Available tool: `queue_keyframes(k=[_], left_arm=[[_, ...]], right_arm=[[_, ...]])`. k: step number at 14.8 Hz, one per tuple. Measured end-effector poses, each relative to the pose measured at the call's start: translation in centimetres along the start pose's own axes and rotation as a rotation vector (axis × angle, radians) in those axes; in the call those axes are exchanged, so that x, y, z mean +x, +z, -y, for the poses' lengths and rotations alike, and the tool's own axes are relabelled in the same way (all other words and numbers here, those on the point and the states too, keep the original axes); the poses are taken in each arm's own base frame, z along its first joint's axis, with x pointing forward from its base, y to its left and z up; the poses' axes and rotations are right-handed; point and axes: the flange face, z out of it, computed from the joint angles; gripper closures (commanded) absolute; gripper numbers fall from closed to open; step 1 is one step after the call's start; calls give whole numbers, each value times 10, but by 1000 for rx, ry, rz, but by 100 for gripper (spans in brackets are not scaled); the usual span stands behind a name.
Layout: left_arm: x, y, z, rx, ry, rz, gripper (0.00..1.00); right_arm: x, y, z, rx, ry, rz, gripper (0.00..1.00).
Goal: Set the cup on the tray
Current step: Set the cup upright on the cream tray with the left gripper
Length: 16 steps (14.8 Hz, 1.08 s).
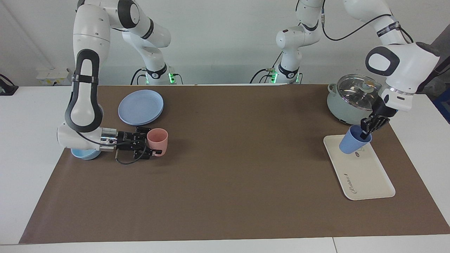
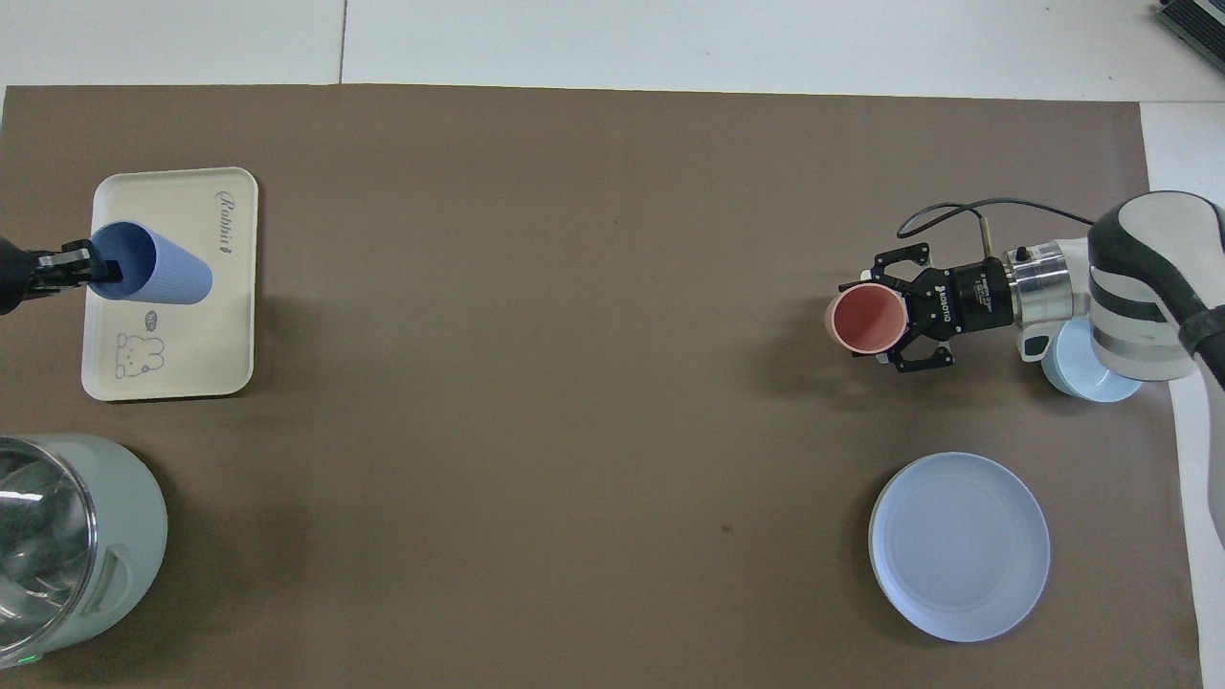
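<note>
Nearest the camera, the tray lies at the worktop's left-arm end. I have the left tool clamped on the cup's rim; the cup hangs tilted over the tray, apparently not yet set down. Lowering and release remain. My right tool grips the pink cup.

Pot beside tray; mid-table open
</note>
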Motion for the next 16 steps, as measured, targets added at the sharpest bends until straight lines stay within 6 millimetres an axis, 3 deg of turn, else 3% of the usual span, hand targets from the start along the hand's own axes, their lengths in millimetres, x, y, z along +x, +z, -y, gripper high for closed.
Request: queue_keyframes(k=[5, 6, 7, 8, 12, 15, 16], left_arm=[[4, 40, 34, 22, 46, -5, 100], [4, 47, 37, 24, 51, -3, 89], [3, 52, 38, 24, 61, 3, 36], [3, 55, 38, 23, 72, 7, 0], [4, 53, 31, 19, 96, 4, 0], [8, 19, 10, 14, 150, 13, 0], [9, 0, 1, 32, 192, 35, 0]], right_arm=[[19, 8, -3, -9, -35, 10, 100], [22, 7, -4, -3, -34, 5, 100], [25, 5, -5, 6, -31, -3, 100], [28, 3, -5, 15, -27, -12, 100], [33, -2, -6, 32, -18, -29, 100], [35, -4, -6, 45, -16, -44, 100], [36, -4, -5, 49, -16, -50, 44]])
